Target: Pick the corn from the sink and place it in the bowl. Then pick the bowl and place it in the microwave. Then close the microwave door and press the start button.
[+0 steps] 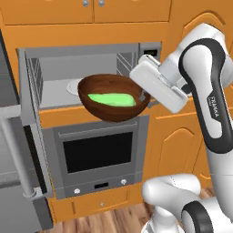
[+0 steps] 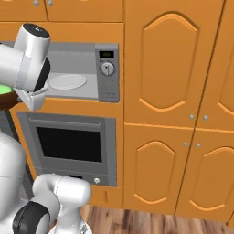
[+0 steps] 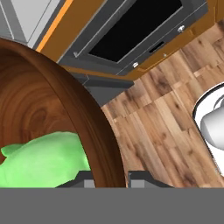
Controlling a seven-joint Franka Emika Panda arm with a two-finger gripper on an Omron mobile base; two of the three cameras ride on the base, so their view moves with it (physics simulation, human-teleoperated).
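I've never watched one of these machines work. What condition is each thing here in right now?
bowl: held in the air by its rim, in front of the microwave.
corn: lying inside the bowl.
gripper: shut on the bowl's rim.
microwave door: swung open.
microwave: open, white turntable bare.
oven: door closed.

Both base cams sit behind the arm, left and right, sharing the microwave point(image 1: 86, 77) wall; hand cam looks close down the bowl point(image 3: 52, 127) rim.

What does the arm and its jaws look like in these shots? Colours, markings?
Glossy white rounded arm links with dark grey joint bands, small white lettering down the forearm. The hand is a boxy white block. The gripper ends in two small dark grey jaws. No loose cables visible.
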